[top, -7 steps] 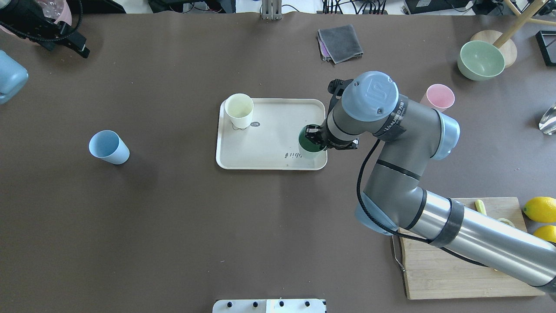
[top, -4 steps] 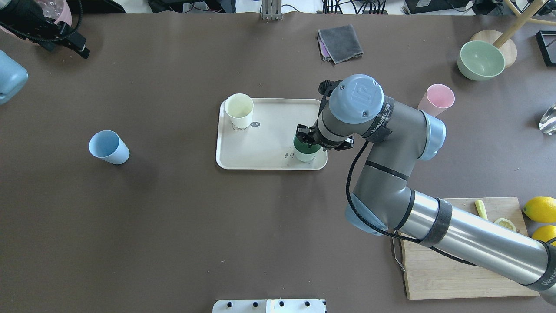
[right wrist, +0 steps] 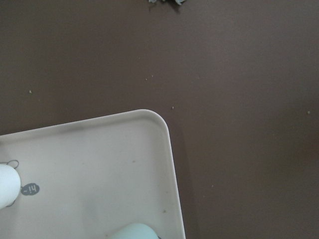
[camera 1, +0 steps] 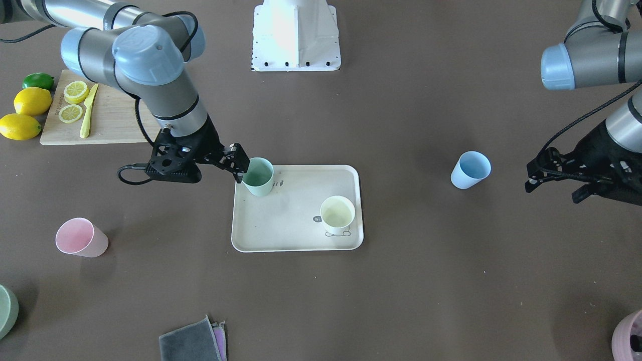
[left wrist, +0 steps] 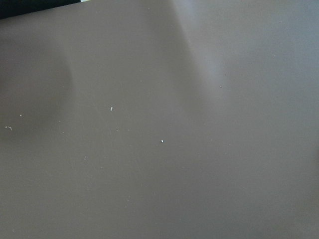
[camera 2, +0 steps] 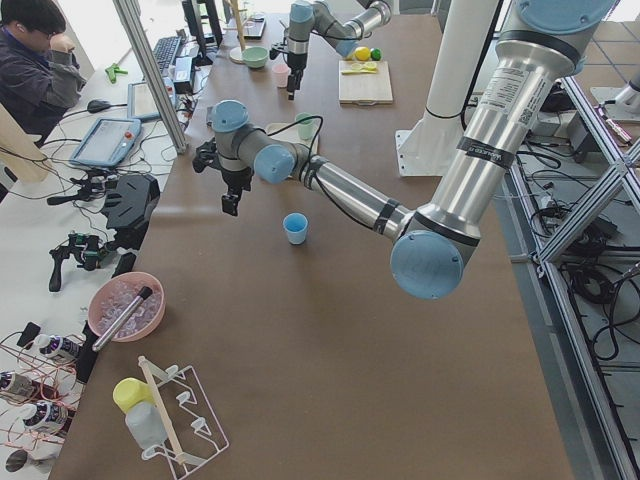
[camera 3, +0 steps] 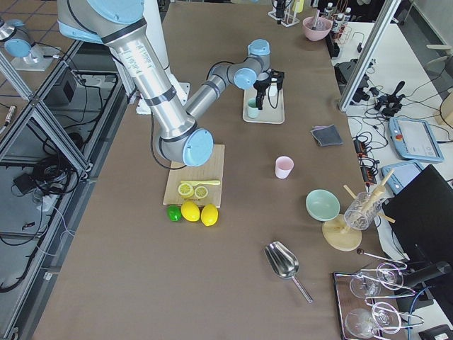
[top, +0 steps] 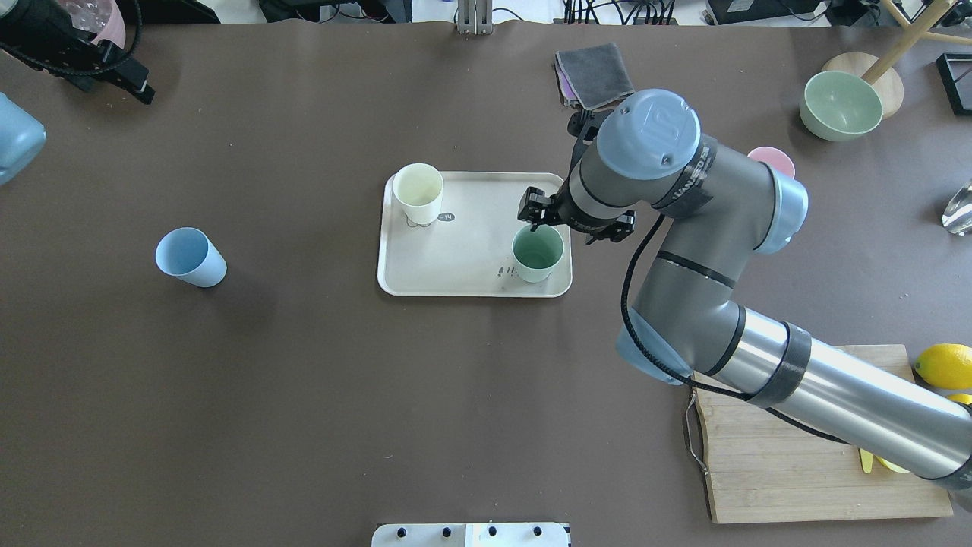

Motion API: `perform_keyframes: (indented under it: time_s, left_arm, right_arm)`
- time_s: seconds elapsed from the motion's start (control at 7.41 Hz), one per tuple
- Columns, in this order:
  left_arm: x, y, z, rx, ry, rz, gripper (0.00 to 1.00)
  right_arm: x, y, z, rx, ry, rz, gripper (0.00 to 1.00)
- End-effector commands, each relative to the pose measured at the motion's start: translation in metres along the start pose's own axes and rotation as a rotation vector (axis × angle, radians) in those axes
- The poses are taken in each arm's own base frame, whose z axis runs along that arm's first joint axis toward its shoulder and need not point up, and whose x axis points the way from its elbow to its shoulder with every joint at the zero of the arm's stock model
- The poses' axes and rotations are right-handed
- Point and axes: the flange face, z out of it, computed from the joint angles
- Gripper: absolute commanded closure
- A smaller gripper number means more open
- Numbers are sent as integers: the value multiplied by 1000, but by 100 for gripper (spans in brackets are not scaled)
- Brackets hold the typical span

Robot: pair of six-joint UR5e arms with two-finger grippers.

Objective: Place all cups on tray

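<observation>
Hovering our right claw (top: 534,216), spread, just 12 o'clock of green cup (top: 538,254), cup upright in tray (top: 471,243) 4 o'clock corner, left claw (camera 1: 551,189) open

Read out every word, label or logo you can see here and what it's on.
"hi": dark speech bubble on the tray, beside the cream-yellow cup.
"UR": logo on the right arm's blue joint cap.
Tray lettering by the green cup: partly hidden, unreadable.
Right arm's black band: print too blurred.
</observation>
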Motion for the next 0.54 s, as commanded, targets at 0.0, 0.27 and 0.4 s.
perform_keyframes:
  time_s: [0.0, 0.27, 0.4]
  left_arm:
    - [12, 63, 27, -37, 21, -71, 2]
    - [28, 109, 77, -55, 83, -71, 2]
    - [25, 117, 88, -41, 52, -62, 2]
  right_arm:
    - [65, -55, -48, -4, 47, -65, 0]
    - [111, -84, -73, -5, 35, -128, 0]
    - [134, -91, -77, -6, 38, -150, 0]
